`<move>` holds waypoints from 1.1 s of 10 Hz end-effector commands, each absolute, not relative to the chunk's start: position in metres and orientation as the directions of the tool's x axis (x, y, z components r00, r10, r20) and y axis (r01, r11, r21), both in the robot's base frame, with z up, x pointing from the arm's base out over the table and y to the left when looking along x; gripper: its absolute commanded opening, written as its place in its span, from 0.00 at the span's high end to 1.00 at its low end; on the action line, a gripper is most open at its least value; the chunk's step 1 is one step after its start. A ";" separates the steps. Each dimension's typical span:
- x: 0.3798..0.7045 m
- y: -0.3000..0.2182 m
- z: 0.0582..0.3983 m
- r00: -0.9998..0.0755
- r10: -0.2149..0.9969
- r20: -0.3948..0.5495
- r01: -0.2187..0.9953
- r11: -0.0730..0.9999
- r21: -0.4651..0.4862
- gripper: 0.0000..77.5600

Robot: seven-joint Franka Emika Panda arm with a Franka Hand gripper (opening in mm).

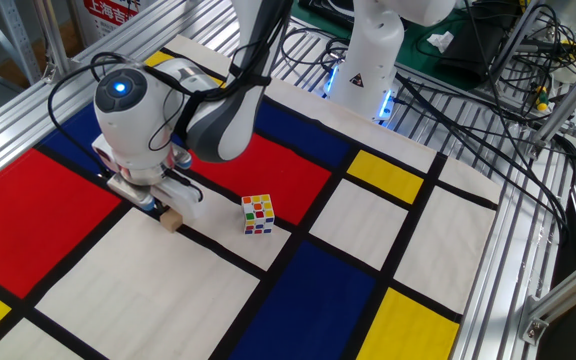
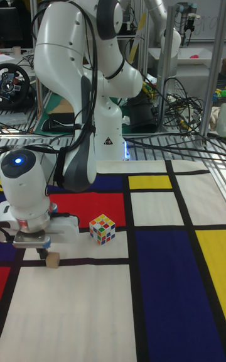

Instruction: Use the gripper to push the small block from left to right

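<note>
The small block is a tiny tan wooden cube lying on a black line of the colour-block mat. In the tall fixed view the small block sits just right of my fingertip. My gripper hangs under the white wrist module and touches the block's left side. Its dark fingers read as one narrow tip, shut with nothing held. From the tall fixed view the gripper reaches down to the mat surface.
A multicoloured puzzle cube stands to the right of the block, also seen as the puzzle cube. Aluminium frame rails border the mat. The robot base and cables lie behind.
</note>
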State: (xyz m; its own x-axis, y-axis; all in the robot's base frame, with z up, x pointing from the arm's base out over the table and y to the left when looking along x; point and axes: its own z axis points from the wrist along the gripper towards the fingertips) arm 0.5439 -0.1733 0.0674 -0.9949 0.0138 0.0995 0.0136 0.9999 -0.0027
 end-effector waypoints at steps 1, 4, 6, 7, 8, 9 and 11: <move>0.545 -0.174 0.069 -0.996 0.006 0.090 0.005 1.000 -0.004 1.00; 0.545 -0.174 0.069 -0.994 -0.070 0.088 -0.071 0.997 -0.006 1.00; 0.545 -0.174 0.069 -0.994 -0.087 0.066 -0.088 0.996 -0.010 1.00; 0.545 -0.174 0.069 -0.994 -0.089 0.056 -0.090 0.996 -0.011 1.00; 0.545 -0.174 0.069 -0.995 -0.087 0.057 -0.088 0.996 -0.011 1.00; 0.545 -0.171 0.070 -0.995 -0.084 0.059 -0.084 0.996 -0.006 1.00; 0.545 -0.158 0.072 -0.996 -0.064 0.058 -0.065 0.998 -0.006 1.00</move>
